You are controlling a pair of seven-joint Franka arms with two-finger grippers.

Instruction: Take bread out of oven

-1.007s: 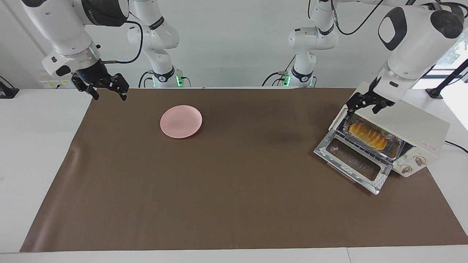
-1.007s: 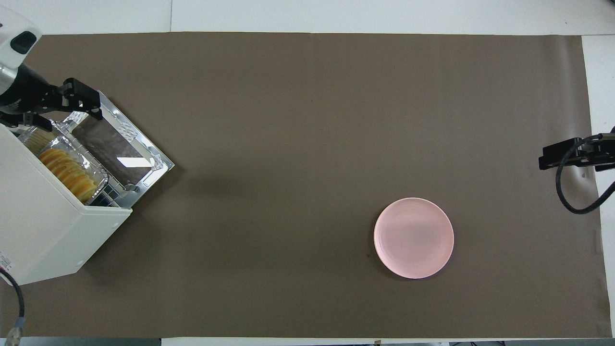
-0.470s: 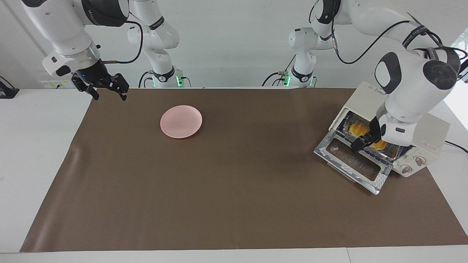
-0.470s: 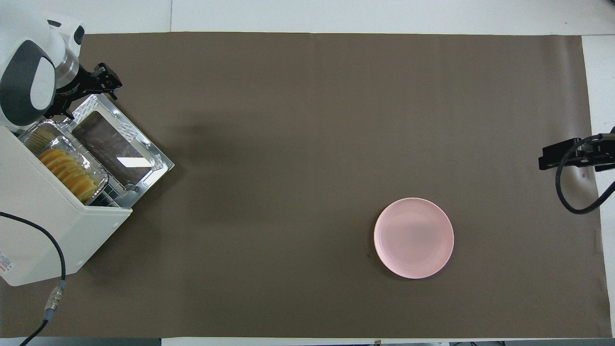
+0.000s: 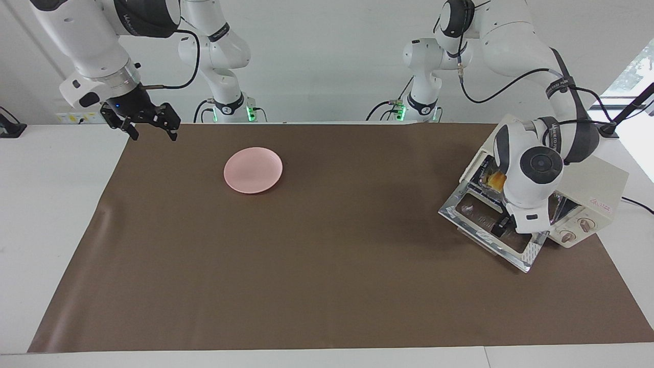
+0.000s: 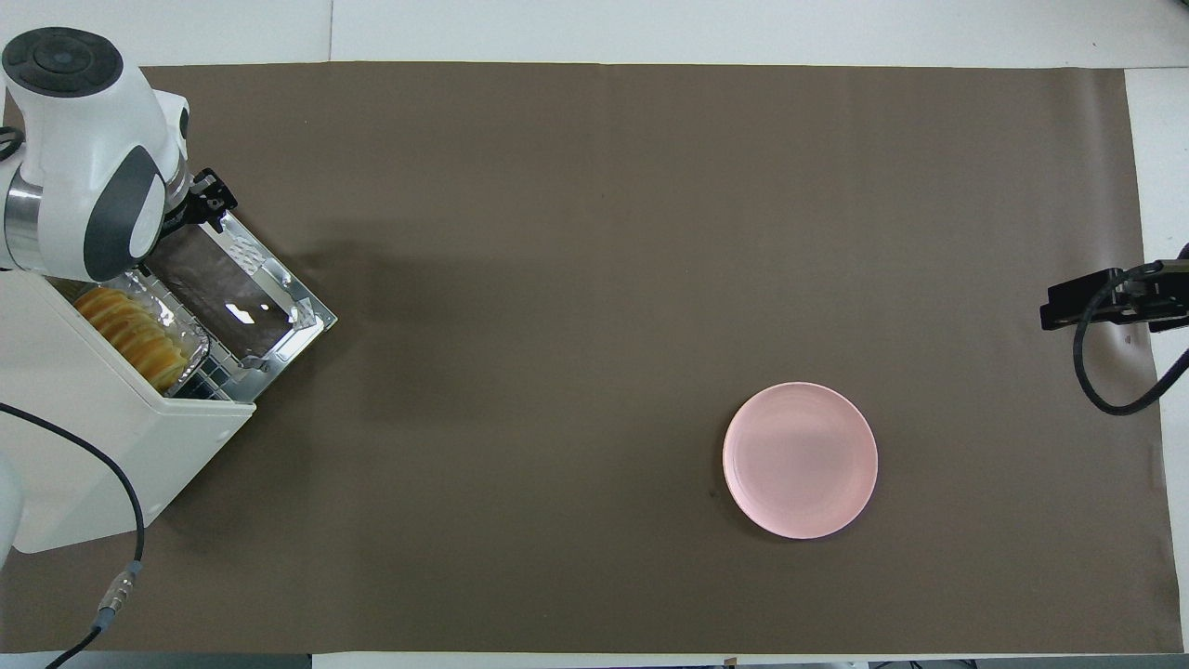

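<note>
The oven (image 5: 587, 189) stands at the left arm's end of the desk (image 5: 327, 286), door dropped open. The left hand (image 5: 503, 225) hangs over that door, fingers apart. The right hand (image 5: 148, 122) waits, fingers apart. The bread (image 6: 125, 330) sits in the foil tray (image 6: 190, 339) inside the oven.

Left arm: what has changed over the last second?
The left tool came down from above the oven to over its open door, holding nothing. The bread, plate and waiting right tool stayed put.
</note>
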